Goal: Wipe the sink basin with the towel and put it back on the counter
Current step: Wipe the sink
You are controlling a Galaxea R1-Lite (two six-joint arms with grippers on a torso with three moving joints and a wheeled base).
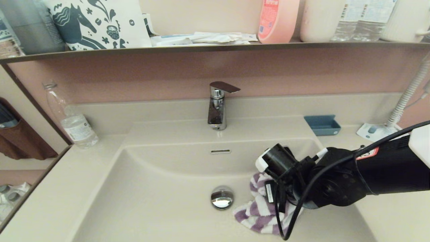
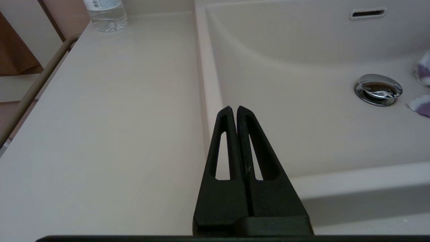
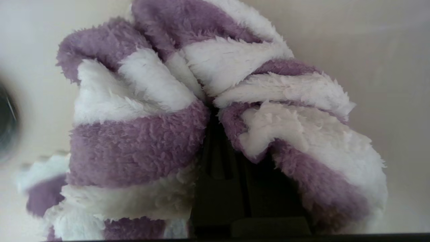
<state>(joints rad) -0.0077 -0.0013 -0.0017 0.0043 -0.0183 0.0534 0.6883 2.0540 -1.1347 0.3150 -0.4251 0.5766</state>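
One risk: right pincer (image 3: 218,141) clamped on the fluffy purple-and-white striped towel (image 1: 258,208) could snag the round chrome drain plug (image 1: 222,197) nearby, left pincer (image 2: 234,109) closed, idle.

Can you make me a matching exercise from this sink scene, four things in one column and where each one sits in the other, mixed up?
Things:
1. towel
2. water bottle
3. blue tray
4. pink bottle

Places:
A. on the shelf above the faucet
B. on the counter, at the robot's left
C. in the sink basin, beside the drain plug
D. on the counter, at the robot's right

Pairs: 1-C, 2-B, 3-D, 4-A
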